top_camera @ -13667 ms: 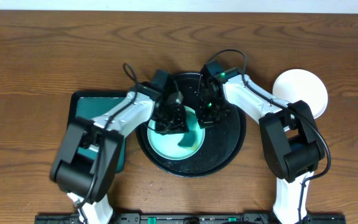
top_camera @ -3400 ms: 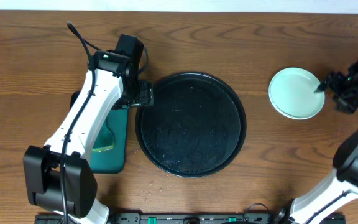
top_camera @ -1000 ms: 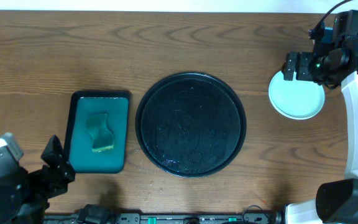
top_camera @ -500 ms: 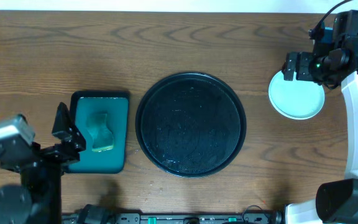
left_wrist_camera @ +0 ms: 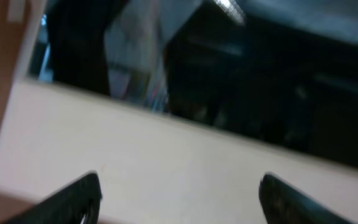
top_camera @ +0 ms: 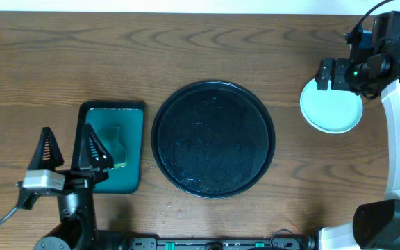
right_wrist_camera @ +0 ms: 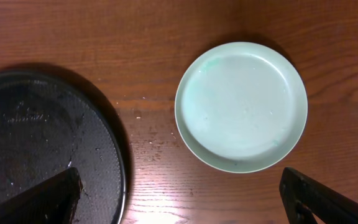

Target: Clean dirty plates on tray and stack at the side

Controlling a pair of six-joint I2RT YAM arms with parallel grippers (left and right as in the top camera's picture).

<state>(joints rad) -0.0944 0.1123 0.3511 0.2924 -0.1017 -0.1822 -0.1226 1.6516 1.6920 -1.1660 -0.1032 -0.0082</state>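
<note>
Brown wood-grain worktop (top_camera: 186,48), with open wood along its whole far edge. The round black tray (top_camera: 212,139), glossy and speckled with a raised rim, sits mid-worktop toward the front edge. The plates (top_camera: 332,105) sit stacked near the right edge, the top one smooth pale mint. The right end effector (right_wrist_camera: 180,186) hovers above them, fingers wide apart, raised higher than before. The left end effector (top_camera: 70,147), fingers spread and empty, has swung over the left edge of the teal rectangular tray (top_camera: 129,177).

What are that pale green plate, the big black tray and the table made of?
The plate looks like glazed ceramic or melamine: smooth, faintly glossy. The black tray seems plastic or coated metal, speckled with glints. The table shows brown wood grain, perhaps laminate.
</note>
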